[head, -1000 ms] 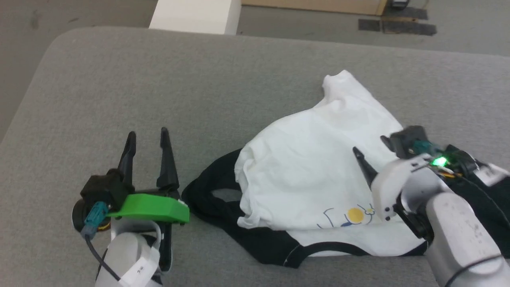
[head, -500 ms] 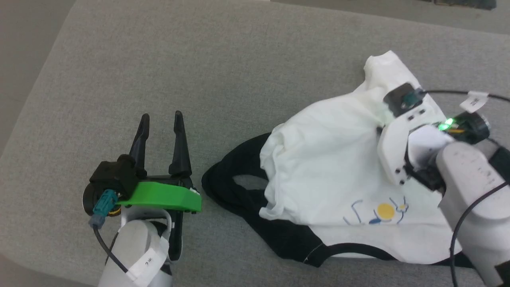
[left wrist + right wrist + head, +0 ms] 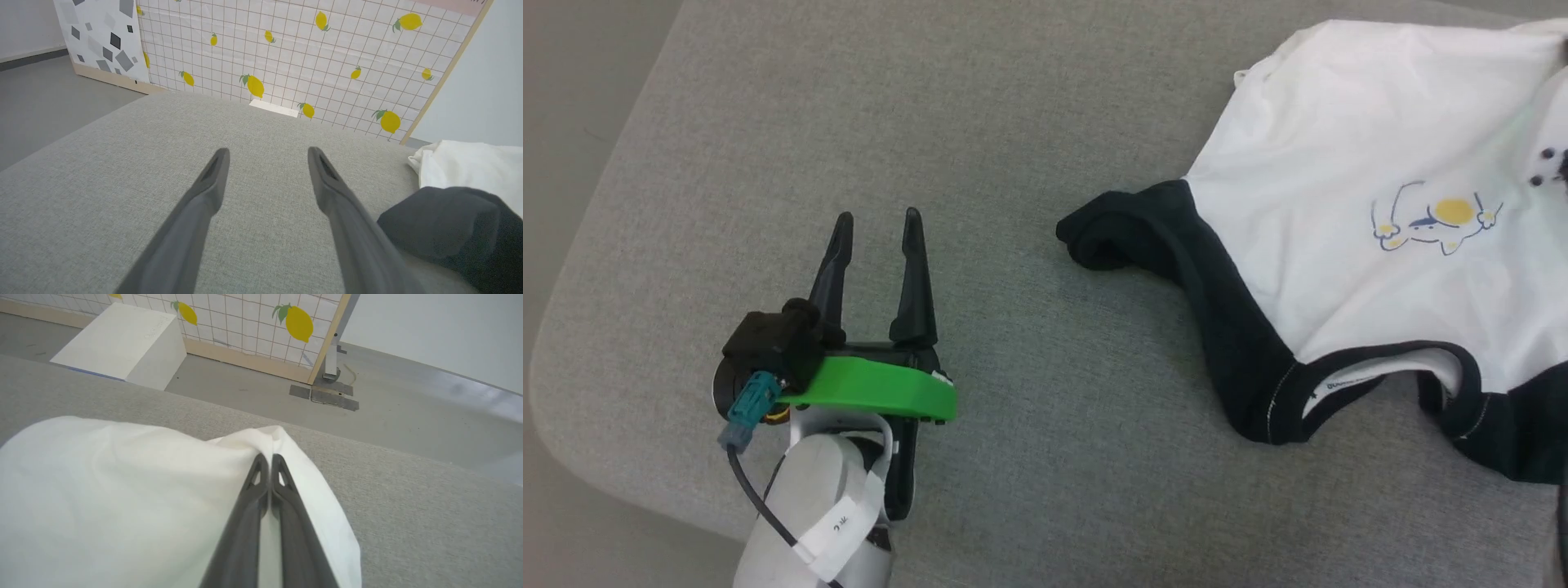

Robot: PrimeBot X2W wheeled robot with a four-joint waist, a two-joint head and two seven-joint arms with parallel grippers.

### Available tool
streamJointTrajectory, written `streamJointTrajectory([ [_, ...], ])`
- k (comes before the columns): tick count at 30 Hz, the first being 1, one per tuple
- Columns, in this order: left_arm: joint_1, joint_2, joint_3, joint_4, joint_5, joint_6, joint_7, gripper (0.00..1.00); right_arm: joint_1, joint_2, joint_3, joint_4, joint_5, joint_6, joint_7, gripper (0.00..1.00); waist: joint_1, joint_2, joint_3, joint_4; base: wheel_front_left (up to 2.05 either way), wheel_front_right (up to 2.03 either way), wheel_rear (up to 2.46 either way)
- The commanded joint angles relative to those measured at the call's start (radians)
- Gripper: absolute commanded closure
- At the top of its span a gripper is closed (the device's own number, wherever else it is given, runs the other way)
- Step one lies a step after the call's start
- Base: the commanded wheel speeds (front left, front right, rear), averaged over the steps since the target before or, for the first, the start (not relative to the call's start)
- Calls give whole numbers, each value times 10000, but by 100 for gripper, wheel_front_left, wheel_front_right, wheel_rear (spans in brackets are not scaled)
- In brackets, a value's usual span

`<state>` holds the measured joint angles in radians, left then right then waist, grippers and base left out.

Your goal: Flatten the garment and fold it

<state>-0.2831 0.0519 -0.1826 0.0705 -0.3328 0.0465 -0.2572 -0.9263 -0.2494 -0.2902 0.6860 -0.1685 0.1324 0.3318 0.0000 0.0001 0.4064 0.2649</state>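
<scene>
Head looks down, wrists low, sharing garment

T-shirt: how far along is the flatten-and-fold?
Done: nothing folded; the white T-shirt with black sleeves and collar lies graphic-up on the grey fabric surface, one black sleeve bunched. In hand: the right tool is shut on a pinch of white cloth at the shirt's edge. The left tool hangs open over bare fabric, apart from the shirt. Left: finish flattening, then every fold.

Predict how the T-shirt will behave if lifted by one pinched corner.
Probably floppy: the T-shirt lies in soft wrinkles on the cushion. Likely light: the right gripper has its fingers shut on just a bunched corner. The loose black sleeve would probably dangle.
</scene>
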Motion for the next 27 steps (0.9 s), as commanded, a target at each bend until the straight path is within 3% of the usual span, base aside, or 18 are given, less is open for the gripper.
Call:
streamJointTrajectory([
  [1, -147, -16, -33, 8, -9, 66, -45, 0, -33, 214, -155, 109, -127, -17, -185, 39, 0, -1, 42, 45, 0, 0, 0],
  [2, -133, -16, -31, 26, -6, 70, -45, 0, 30, 339, -209, 151, -139, -17, -285, 0, 0, -1, 8, 19, 0, 0, 0],
  [8, 47, -16, 67, 160, 87, 4, -45, 0, 1137, 935, 60, -376, 536, -17, -2010, 0, 0, -1, -561, -384, 0, 0, 0],
  [15, 545, -16, 351, 389, 428, -241, -45, 0, 4126, 1486, 1404, -2728, 1960, -17, -4010, 0, 0, -1, -1568, -1279, 0, 0, 0],
  [22, 919, 4, 219, 1466, 597, -498, -43, 0, 7069, 1917, 1553, -5161, 2728, -17, -4269, 0, 0, -1, -2237, -2125, 0, 0, 0],
  [27, 699, 152, -39, 2485, 583, -685, 687, 0, 8178, 1984, 1611, -6186, 3391, -17, -4051, 0, 0, -1, -2384, -2687, 0, 0, 0],
])
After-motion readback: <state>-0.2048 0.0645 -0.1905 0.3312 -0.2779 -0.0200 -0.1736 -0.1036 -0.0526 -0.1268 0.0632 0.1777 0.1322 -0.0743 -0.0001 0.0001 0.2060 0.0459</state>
